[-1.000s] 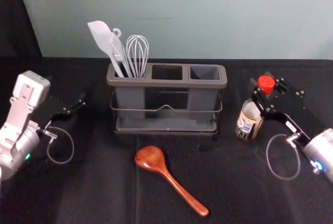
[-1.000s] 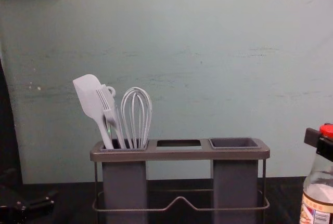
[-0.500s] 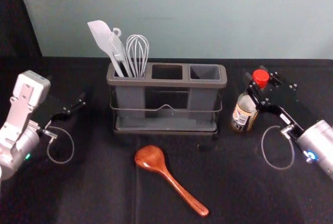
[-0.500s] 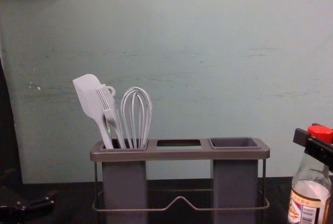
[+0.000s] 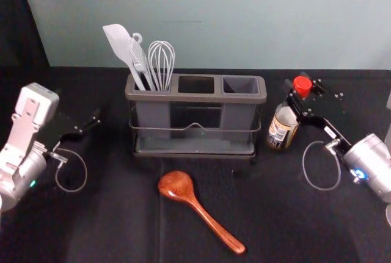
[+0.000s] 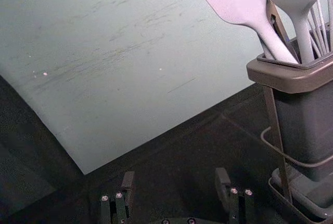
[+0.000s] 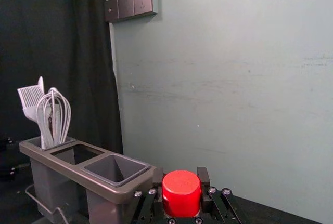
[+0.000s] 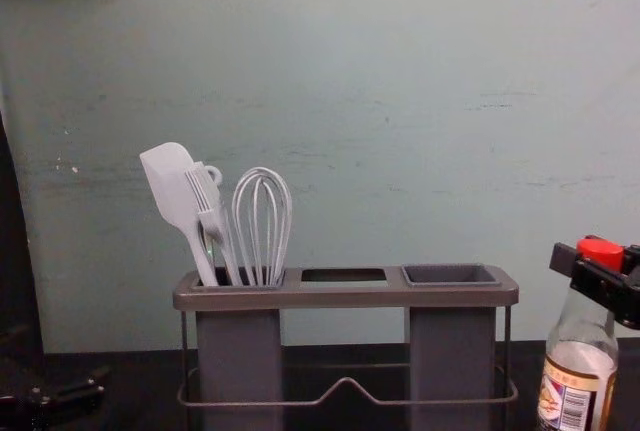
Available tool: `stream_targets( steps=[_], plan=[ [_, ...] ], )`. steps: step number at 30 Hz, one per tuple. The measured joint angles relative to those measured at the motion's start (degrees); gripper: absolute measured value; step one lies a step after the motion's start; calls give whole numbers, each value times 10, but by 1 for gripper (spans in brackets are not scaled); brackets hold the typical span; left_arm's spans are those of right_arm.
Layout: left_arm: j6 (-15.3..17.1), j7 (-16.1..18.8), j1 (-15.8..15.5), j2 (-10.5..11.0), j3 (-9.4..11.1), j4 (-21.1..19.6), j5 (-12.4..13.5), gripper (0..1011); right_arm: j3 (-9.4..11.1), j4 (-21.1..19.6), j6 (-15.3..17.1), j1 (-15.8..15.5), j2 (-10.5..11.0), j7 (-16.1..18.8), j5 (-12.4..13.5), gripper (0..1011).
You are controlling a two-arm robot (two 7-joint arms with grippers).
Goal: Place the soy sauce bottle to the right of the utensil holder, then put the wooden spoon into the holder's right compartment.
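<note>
Head view, soy sauce bottle [image 5: 282, 130]: on the right, just beside the right end of the utensil holder [image 5: 195, 97]; whether its base meets the desk [image 5: 122, 220] cannot be told.
Head view, right gripper [image 5: 297, 94]: at the bottle's neck, below the red cap [image 5: 302, 84].
Head view, wooden spoon [image 5: 177, 185]: flat on the desk in front of the holder, handle slanting toward the robot's right.
Head view, left gripper [image 5: 79, 109]: parked left of the holder.
Left wrist view, gripper: fingers [image 6: 126, 187] spread wide.
Right wrist view, gripper: closed about the bottle, a finger on either side of the cap.
Chest view, left compartment: white spatula [image 8: 175, 181], brush [image 8: 208, 201] and whisk [image 8: 262, 221].
Chest view, bottle: nearly upright, gripped at the neck.
</note>
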Motion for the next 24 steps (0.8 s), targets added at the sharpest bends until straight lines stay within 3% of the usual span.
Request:
stream_targets(
  steps=[12, 24],
  plan=[
    [0, 0, 0, 0, 0, 0, 0, 1000, -4, 21, -3, 12, -9, 8, 18, 386],
    [0, 0, 0, 0, 0, 0, 0, 1000, -8, 37, -6, 22, -14, 7, 18, 386]
  ],
)
